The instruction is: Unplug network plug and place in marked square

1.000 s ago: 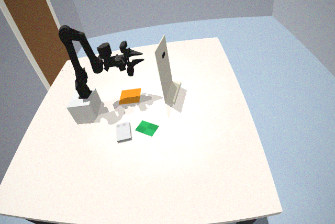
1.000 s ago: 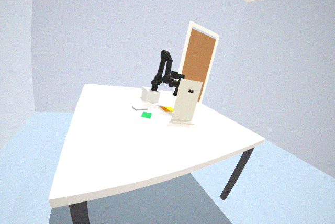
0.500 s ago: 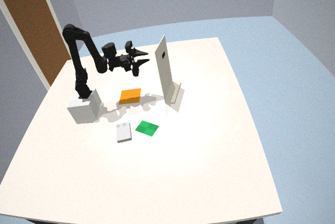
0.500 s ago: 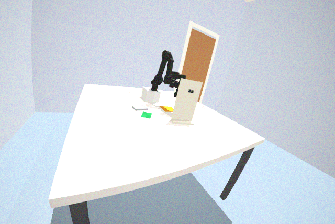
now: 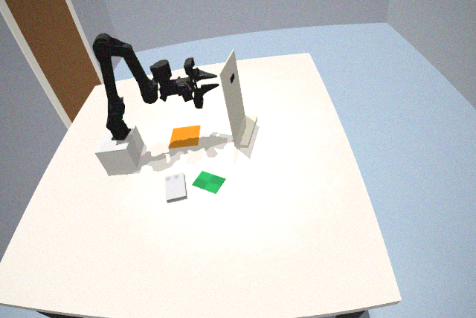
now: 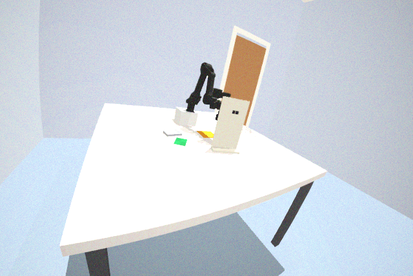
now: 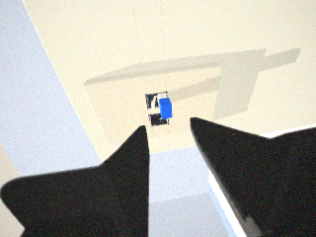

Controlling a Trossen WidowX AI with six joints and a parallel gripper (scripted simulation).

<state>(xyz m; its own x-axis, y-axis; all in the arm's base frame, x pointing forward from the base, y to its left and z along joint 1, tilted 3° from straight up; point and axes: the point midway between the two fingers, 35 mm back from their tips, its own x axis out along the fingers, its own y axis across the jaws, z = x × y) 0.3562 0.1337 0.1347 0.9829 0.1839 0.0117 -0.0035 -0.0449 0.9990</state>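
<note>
The upright cream panel [image 5: 230,103] [image 6: 230,129] [image 7: 197,30] has a dark socket opening [image 5: 232,78] [image 7: 159,120] high up. In the wrist view the small plug [image 7: 166,108] sits at the socket and shows a bright blue part; whether its thin tab is up or down is too small to tell. My gripper [image 5: 218,80] [image 7: 168,122] is partly open and empty. Its fingertips point at the panel, a short way in front of it, and do not touch the plug. An orange square [image 5: 187,131] [image 6: 205,133] and a smaller green square [image 5: 208,182] [image 6: 180,141] lie flat on the table.
A flat light grey box [image 5: 175,187] [image 6: 171,133] lies beside the green square. The arm's white base block [image 5: 120,157] [image 6: 185,117] stands behind the orange square. The panel's foot [image 5: 250,131] rests on the table. The arm reaches over the orange square.
</note>
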